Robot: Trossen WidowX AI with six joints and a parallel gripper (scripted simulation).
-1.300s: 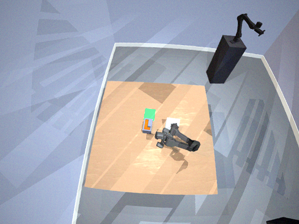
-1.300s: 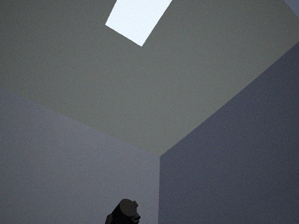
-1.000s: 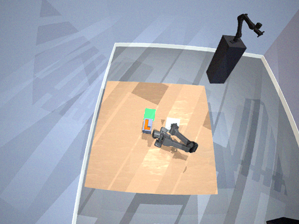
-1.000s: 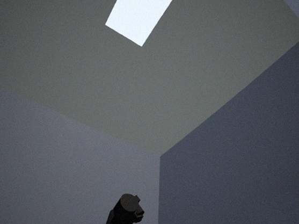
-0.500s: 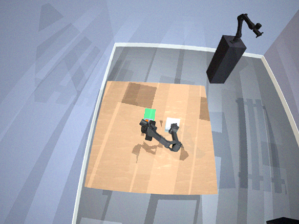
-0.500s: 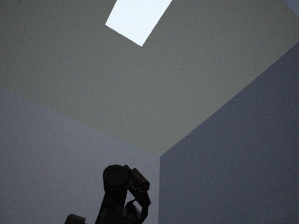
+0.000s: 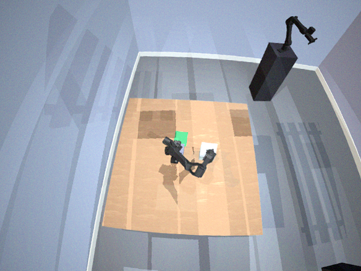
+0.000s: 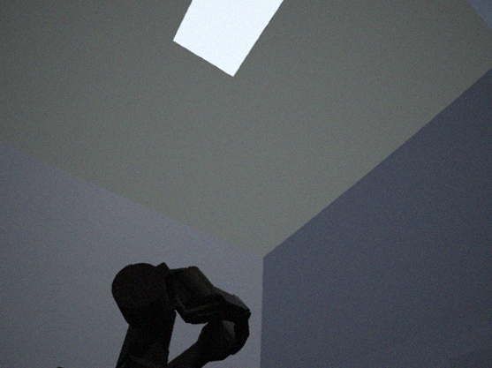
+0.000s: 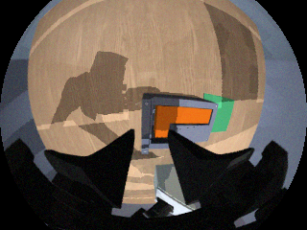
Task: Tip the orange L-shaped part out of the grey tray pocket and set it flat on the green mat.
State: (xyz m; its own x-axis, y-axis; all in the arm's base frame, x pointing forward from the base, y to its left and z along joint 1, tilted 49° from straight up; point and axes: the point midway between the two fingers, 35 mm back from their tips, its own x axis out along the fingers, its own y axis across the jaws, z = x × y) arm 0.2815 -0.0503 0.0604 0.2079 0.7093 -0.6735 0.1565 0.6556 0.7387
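Observation:
The orange L-shaped part (image 9: 192, 115) lies in its pocket in the grey tray (image 9: 197, 134) (image 7: 182, 148); it looks flush, with its L-shaped end to the left in the wrist view and partly shaded. My gripper (image 9: 152, 133) is partly open and empty, its fingertips apart above the tray's near left side. No contact with the part shows. In the top view the arm hides the part and most of the tray. The green mat (image 7: 181, 137) (image 9: 224, 118) lies beside the tray's other end, with nothing on it. The exterior view shows only dark arm links.
A white block (image 7: 208, 146) (image 9: 168, 177) stands near the arm's base, to the right of the tray in the top view. The wooden table (image 7: 150, 208) carries the arm's shadow. A second arm (image 7: 288, 33) stands on a black pedestal (image 7: 272, 73) beyond the table.

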